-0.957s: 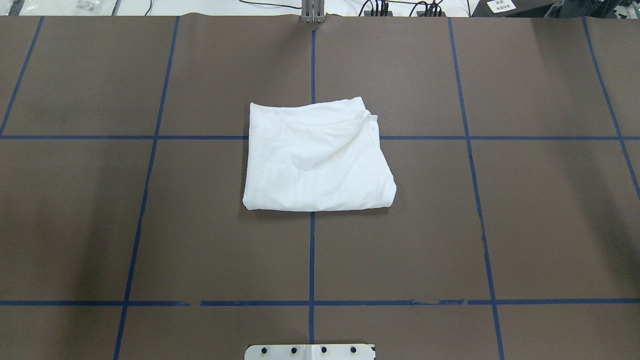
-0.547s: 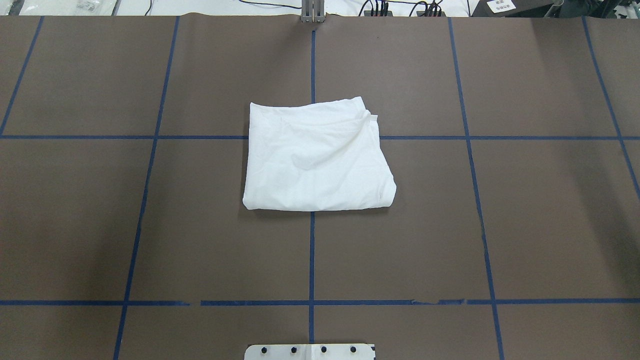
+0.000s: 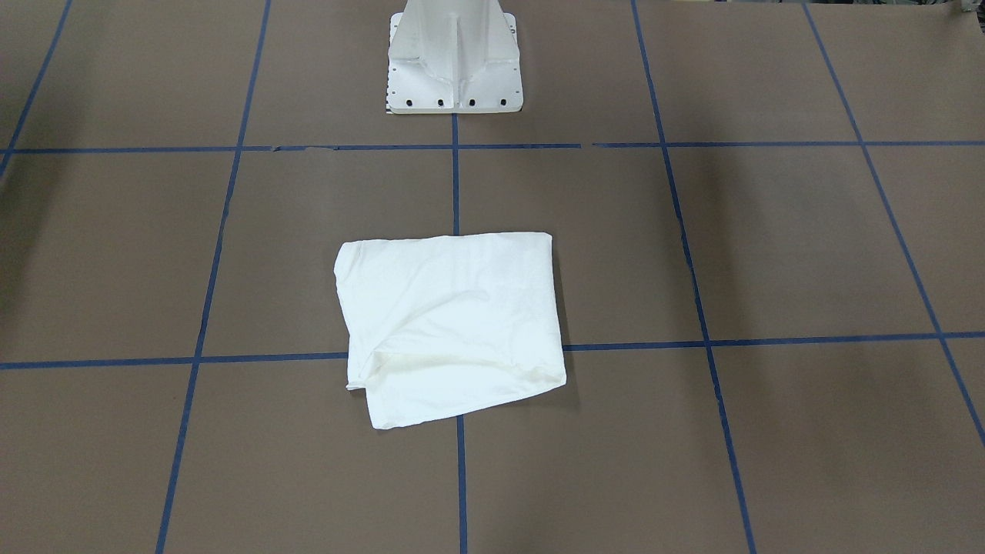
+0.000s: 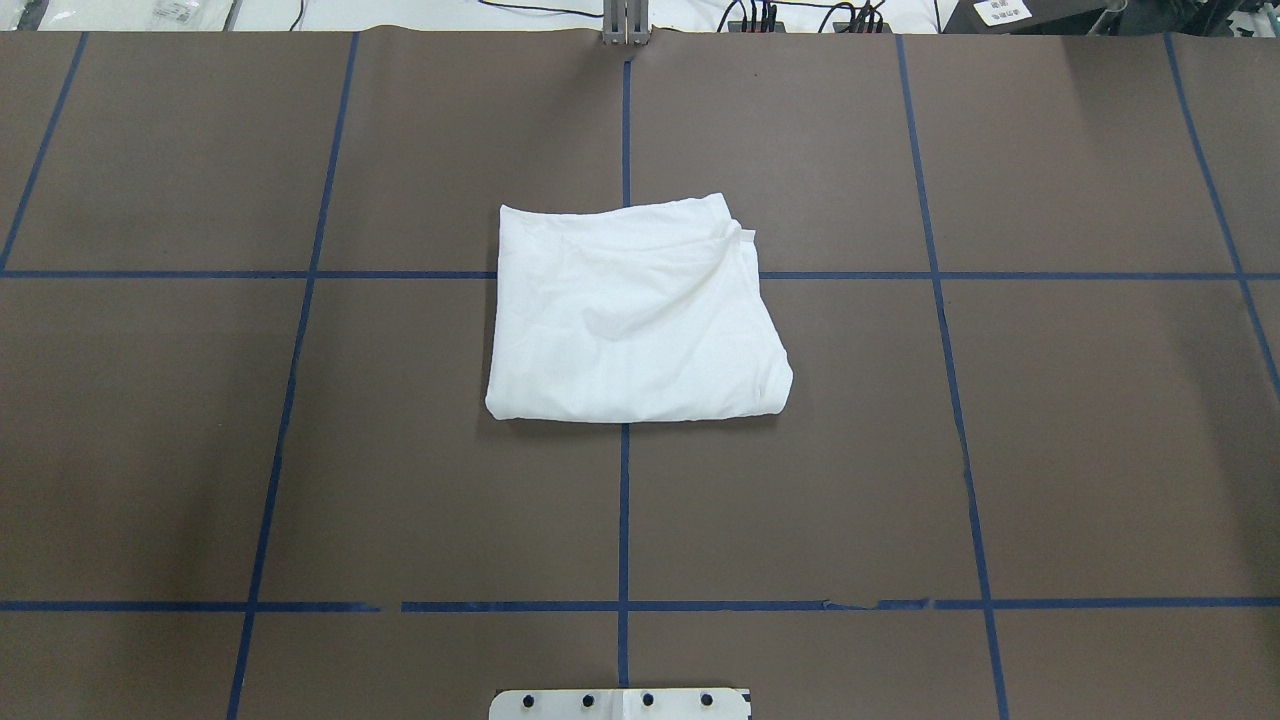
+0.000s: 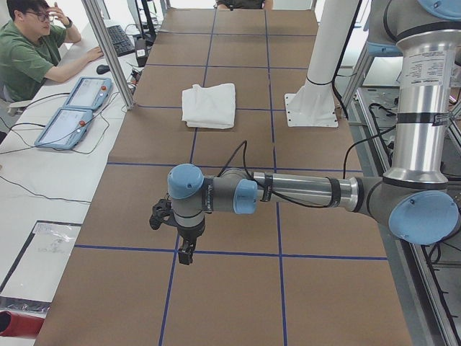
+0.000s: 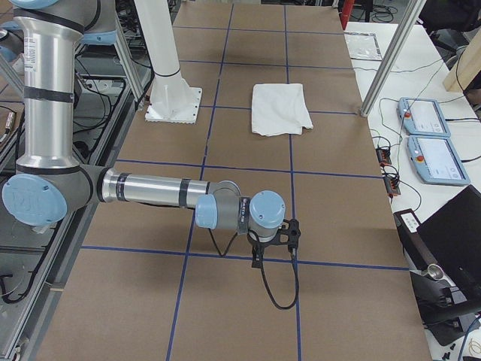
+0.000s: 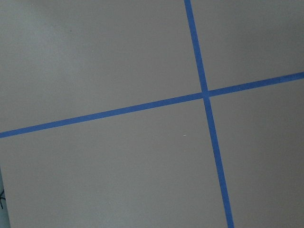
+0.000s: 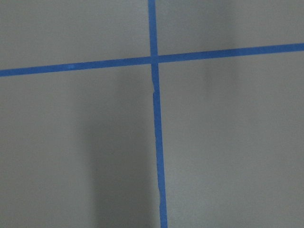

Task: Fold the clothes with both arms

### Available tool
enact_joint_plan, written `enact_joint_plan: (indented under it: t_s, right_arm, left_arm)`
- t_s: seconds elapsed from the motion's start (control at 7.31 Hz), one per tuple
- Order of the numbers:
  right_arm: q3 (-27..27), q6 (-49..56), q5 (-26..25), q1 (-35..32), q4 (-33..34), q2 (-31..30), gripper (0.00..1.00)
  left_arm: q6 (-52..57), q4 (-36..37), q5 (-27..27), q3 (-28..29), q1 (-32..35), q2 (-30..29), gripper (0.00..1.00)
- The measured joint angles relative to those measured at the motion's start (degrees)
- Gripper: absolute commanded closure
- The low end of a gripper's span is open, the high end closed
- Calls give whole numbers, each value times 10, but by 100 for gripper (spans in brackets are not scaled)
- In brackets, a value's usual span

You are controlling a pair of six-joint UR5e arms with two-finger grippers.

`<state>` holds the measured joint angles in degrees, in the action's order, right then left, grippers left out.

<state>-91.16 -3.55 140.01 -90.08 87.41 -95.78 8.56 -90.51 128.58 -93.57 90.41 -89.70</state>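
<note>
You have the white T-shirt (image 4: 635,310) folded into a soft, wrinkled, nearly square packet on the matte brown table (image 4: 1080,440). It lies over a crossing of the blue tape lines (image 4: 624,500), straight out from the white pedestal base (image 3: 454,54). Its slightly longer side runs across the table, with a rounded fold towards the robot and loose layered edges at its far right corner. The left gripper (image 5: 186,254) and right gripper (image 6: 256,258) point down over bare table well apart from it, and you cannot tell how far either is parted.

Brown table (image 4: 400,450) gridded with blue tape (image 4: 623,500). At its left edge, a white desk (image 5: 21,169) holds two pendants (image 5: 85,94); a person (image 5: 29,54) sits upper left.
</note>
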Motion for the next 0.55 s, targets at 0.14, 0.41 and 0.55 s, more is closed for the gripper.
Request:
enact_joint_plan:
  t_s: [0.14,0.41,0.55]
  right_arm:
    - [7,-1,1,-4,-1,-2,0]
    - [-4,-6,-4,-10,1,2,0]
    - [-29,-9,-16,-13,5,-2,0]
  left_arm:
    - [-1,0,12,-1,0,0,0]
    - [-3,0,18,-4,0,0,0]
    - [-4,-1,18,-4,0,0,0]
